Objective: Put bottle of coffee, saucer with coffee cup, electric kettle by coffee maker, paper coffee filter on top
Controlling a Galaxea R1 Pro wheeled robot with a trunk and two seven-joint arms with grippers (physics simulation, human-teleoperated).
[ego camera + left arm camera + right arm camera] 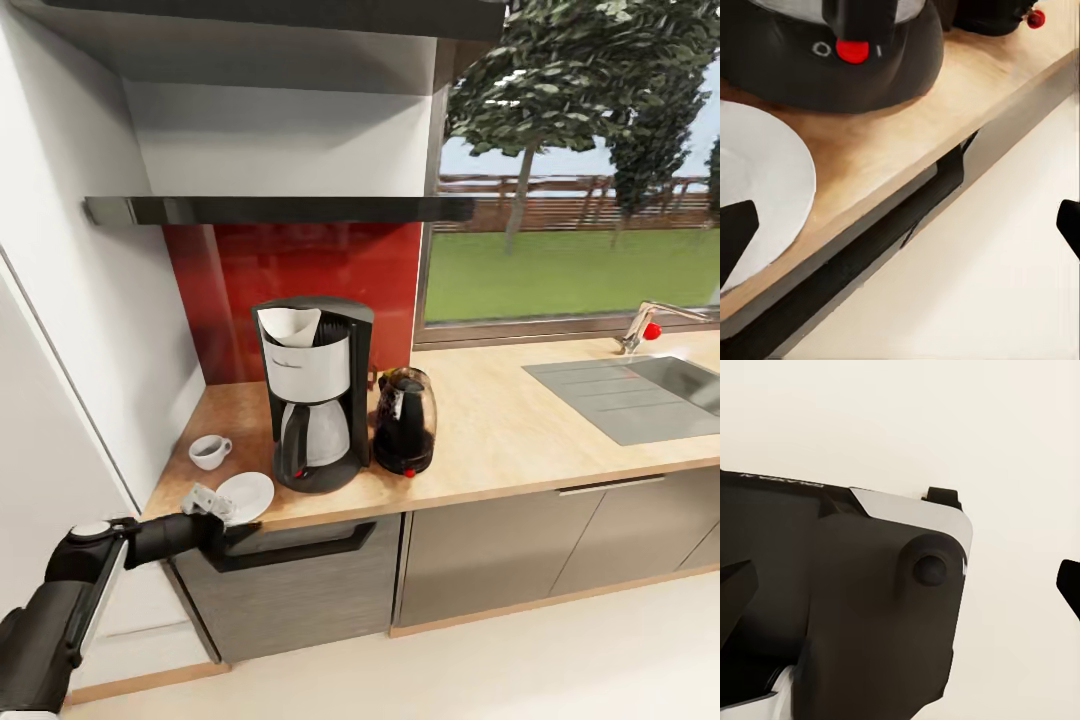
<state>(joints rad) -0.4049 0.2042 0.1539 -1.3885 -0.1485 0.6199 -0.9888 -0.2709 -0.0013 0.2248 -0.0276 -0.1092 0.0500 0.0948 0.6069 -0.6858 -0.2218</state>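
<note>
The black and white coffee maker (312, 395) stands on the wooden countertop (520, 430) with a white paper filter (290, 324) in its top. Its base with a red switch (852, 49) shows in the left wrist view. A dark electric kettle (405, 422) stands touching distance to its right. The white coffee cup (209, 451) sits on the counter to its left, apart from the white saucer (247, 496) at the front edge. My left gripper (212, 502) hovers open at the saucer's (761, 187) near rim. My right gripper (900, 589) is open over my own dark body.
A sink (640, 395) with a tap (645, 325) lies at the counter's right. A black shelf (280, 209) hangs above the red backsplash. A white tall cabinet (60, 330) closes the left side. A dark handle (892, 225) runs under the counter edge.
</note>
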